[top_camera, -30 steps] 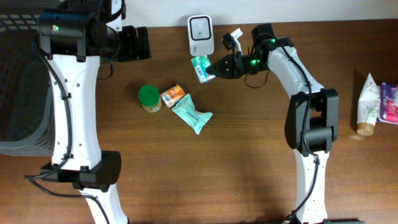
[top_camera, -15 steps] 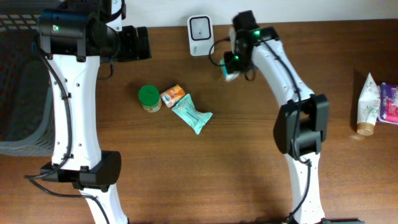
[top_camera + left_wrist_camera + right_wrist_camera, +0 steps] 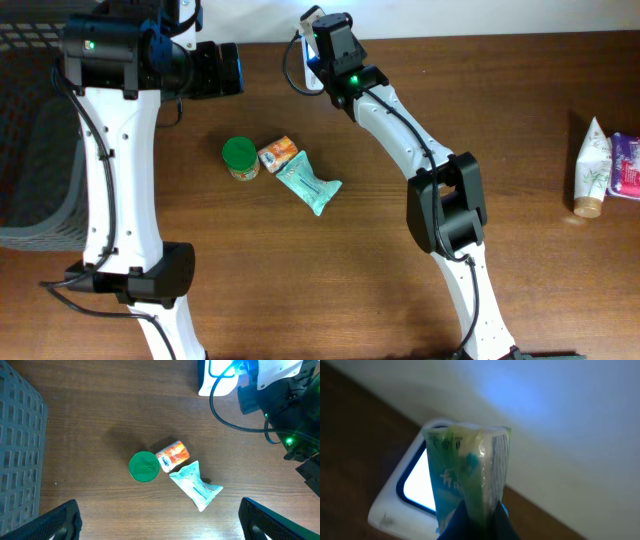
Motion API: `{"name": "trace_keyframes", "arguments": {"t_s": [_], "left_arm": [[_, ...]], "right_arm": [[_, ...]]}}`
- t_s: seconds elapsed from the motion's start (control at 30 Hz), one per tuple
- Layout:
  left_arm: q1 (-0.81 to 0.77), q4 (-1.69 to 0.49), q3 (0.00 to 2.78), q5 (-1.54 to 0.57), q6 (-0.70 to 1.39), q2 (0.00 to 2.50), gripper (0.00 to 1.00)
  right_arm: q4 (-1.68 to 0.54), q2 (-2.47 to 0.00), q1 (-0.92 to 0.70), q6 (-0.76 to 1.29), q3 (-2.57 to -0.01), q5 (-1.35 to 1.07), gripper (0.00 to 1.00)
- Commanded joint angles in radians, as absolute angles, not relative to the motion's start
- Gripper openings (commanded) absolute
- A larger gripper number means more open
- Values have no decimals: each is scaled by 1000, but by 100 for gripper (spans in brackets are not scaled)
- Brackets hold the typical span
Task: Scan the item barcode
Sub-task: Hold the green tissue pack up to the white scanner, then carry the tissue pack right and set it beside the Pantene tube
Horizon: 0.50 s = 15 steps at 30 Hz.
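Right end effector (image 3: 480, 519): jaws together, clamped on the lower edge of a green packet (image 3: 470, 467). The packet stands upright, raised off the tabletop (image 3: 400, 260), directly in front of the white scanner (image 3: 410, 491) at the tabletop's far edge. The scanner window glows. Contact between packet and scanner cannot be determined.

Left end effector (image 3: 157, 510): jaws fully apart, holding nothing, touching nothing, raised above the tabletop. Below it lie a green-lidded jar (image 3: 144, 466), an orange packet (image 3: 172, 455) touching the jar, and a teal pouch (image 3: 196, 485) just beside the orange packet. No end effector touches these three items.
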State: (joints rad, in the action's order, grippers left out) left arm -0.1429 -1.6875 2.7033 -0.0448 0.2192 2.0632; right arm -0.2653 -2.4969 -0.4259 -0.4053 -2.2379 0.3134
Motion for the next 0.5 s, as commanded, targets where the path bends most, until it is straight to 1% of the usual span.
{"name": "trace_keyframes", "arguments": {"t_s": [0.0, 0.03, 0.13, 0.17, 0.23, 0.33, 0.43, 0.47], "left_arm": [[-142, -1688, 2714, -45, 204, 2049, 99], [-142, -1688, 2714, -45, 204, 2049, 99], [-142, -1688, 2714, -45, 204, 2049, 99], [-142, -1688, 2714, -45, 204, 2049, 99], [-142, -1688, 2714, -45, 204, 2049, 99], [-142, -1688, 2714, -45, 204, 2049, 99], [-142, -1688, 2714, -45, 204, 2049, 99], [-142, -1688, 2714, -45, 204, 2049, 99]], "right_arm": [[-236, -2480, -402, -242, -2267, 559, 4], [-250, -2467, -385, -187, -2267, 620, 4], [-485, -2436, -267, -59, -2268, 641, 4], [-648, -2436, -186, 23, -2268, 640, 4], [-813, -2436, -80, 126, -2268, 638, 4], [-1015, -2436, 110, 135, -2268, 587, 4], [-1100, -2443, 255, 136, -2256, 525, 4], [-1104, -2443, 282, 136, -2254, 505, 19]]}}
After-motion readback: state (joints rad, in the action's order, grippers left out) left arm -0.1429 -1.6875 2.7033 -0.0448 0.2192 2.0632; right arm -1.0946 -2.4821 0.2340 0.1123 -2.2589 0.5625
